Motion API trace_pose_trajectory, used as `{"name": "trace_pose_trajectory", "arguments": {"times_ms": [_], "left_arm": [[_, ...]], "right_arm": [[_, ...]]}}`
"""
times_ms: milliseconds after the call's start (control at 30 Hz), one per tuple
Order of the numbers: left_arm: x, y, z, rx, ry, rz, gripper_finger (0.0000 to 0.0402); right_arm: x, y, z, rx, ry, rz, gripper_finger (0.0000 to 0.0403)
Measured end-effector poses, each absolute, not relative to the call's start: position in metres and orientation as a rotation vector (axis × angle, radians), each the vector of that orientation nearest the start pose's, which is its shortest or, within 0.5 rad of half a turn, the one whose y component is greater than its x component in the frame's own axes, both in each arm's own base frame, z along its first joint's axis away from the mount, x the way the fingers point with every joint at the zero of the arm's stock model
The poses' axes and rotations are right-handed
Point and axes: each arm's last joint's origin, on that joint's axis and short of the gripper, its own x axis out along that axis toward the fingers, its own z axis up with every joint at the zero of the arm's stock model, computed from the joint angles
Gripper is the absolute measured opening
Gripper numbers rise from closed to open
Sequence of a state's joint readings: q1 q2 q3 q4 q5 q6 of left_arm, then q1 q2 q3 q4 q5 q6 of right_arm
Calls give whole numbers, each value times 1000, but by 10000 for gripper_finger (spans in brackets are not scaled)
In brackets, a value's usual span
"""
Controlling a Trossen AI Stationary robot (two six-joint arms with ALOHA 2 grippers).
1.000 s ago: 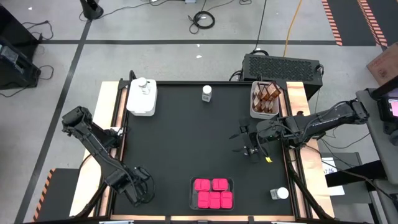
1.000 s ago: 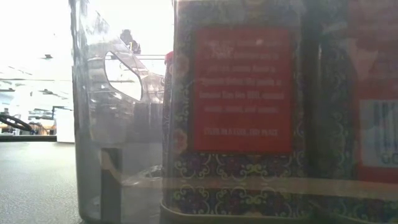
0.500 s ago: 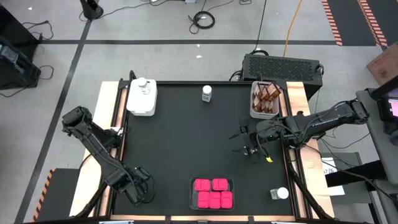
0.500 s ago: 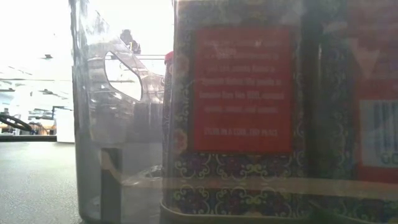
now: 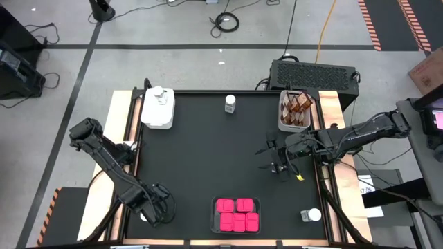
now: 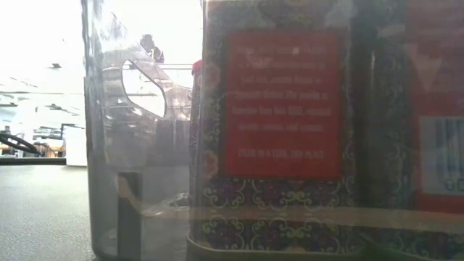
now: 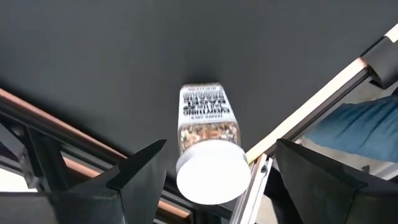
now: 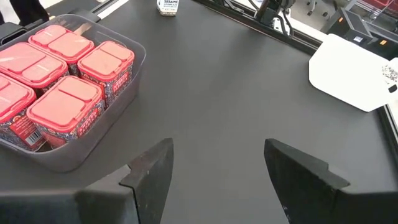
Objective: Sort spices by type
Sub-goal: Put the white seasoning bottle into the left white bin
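Black table mat (image 5: 208, 152), grey taped floor beyond, clear jar (image 7: 208, 140) standing upright, white lid toward my left gripper (image 7: 214, 171), fingers wide, holding nothing.

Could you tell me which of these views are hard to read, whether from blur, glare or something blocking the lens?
Low view: the clear tray and a pink spice box fill the frame, its label print blurred, and the room behind is blown out white. Left wrist view: the white-lidded jar is sharp. Right wrist view: even light, with some glare on the white tray.
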State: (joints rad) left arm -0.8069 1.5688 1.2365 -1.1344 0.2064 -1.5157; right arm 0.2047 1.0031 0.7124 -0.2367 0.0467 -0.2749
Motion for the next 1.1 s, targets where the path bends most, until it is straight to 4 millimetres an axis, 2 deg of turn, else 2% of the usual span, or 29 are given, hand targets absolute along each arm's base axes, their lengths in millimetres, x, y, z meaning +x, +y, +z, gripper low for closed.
{"name": "trace_pose_trajectory", "arguments": {"times_ms": [233,633,900,1100], "left_arm": [[195,-201,256,-632,1593,392,297],[193,-202,256,-633,1638,380,297],[183,-209,253,-667,1710,390,297],[180,-214,253,-672,1701,378,297]], "right_arm": [[209,42,265,-320,501,222,247],[209,42,265,-312,503,220,247],[209,42,265,-323,502,223,247],[209,42,265,-333,500,225,247]]}}
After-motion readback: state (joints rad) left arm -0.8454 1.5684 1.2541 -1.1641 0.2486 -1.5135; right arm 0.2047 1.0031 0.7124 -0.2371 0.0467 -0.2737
